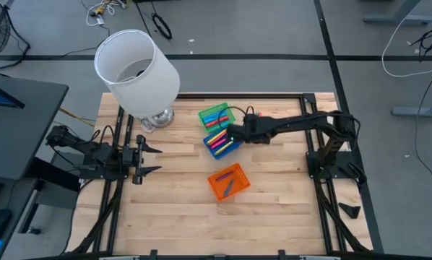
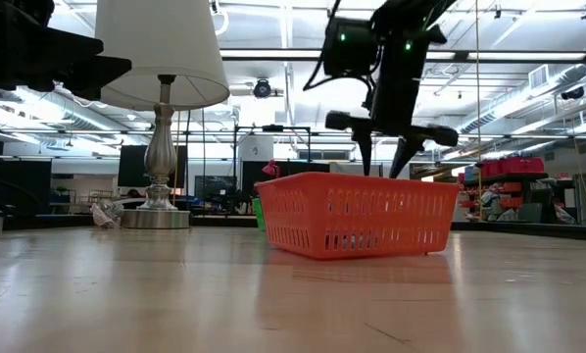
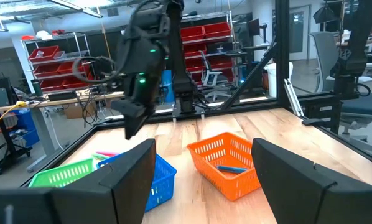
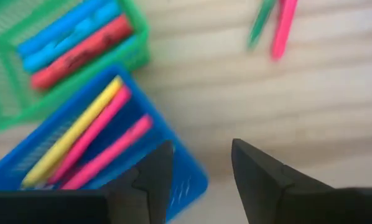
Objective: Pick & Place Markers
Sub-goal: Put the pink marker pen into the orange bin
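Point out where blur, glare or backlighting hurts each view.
Right wrist view: everything soft, the blue tray and its markers smeared. Low view: bright ceiling lights silhouette the right gripper above the orange tray. Left wrist view: near fingers blurred. High view: even, sharp.

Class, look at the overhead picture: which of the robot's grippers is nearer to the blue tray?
Right. The right gripper hovers over the blue tray; the left gripper waits at the table's left side, well away from it.

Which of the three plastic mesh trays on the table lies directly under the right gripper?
The blue plastic mesh tray: the right gripper hangs open over its edge. The green plastic mesh tray sits beside it, and the orange plastic mesh tray stands apart.
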Tool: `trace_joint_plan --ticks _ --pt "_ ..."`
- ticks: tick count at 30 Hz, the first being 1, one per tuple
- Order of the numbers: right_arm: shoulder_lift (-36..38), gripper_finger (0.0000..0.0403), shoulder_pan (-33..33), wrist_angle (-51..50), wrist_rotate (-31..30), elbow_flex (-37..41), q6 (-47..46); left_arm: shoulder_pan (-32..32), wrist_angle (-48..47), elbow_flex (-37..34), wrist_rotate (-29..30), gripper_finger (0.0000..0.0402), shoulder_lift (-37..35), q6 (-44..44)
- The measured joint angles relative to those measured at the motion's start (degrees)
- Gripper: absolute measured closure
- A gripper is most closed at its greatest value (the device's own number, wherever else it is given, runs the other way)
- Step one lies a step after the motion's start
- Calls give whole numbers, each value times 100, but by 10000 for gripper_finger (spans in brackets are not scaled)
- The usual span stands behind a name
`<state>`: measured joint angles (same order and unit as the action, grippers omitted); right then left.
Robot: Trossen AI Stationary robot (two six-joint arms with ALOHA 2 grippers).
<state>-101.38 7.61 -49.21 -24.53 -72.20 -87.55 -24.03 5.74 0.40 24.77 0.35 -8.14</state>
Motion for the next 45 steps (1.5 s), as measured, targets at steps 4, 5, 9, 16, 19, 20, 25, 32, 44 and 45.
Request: trace_joint_plan --ticks 4,5,9,16,19,20,25,32,44,45 --pt "0 238 427 3 -76 2 342 0 0 0 0 129 1 0" --pt "0 238 529 2 -110 2 384 0 0 2 0 129 -1 0" --pt "0 238 896 4 -163 2 567 0 -2 0 0 129 -1 -2" --pt "0 238 1427 120 -164 342 598 0 0 2 0 129 -1 0" --pt "0 238 1605 263 -162 586 619 0 0 1 0 129 -1 -1" --pt "0 238 1652 353 -161 669 619 1 0 1 0 129 0 -2" --pt "0 238 1793 765 -143 1008 687 0 0 0 0 129 1 0" --pt "-84 238 1960 1112 -112 1194 915 1 0 2 0 129 0 0" --pt "-570 238 2012 1361 209 1192 1214 2 0 2 2 129 -1 -2" --pt "-589 238 2012 1365 206 1179 1215 2 0 2 0 129 -1 -2"
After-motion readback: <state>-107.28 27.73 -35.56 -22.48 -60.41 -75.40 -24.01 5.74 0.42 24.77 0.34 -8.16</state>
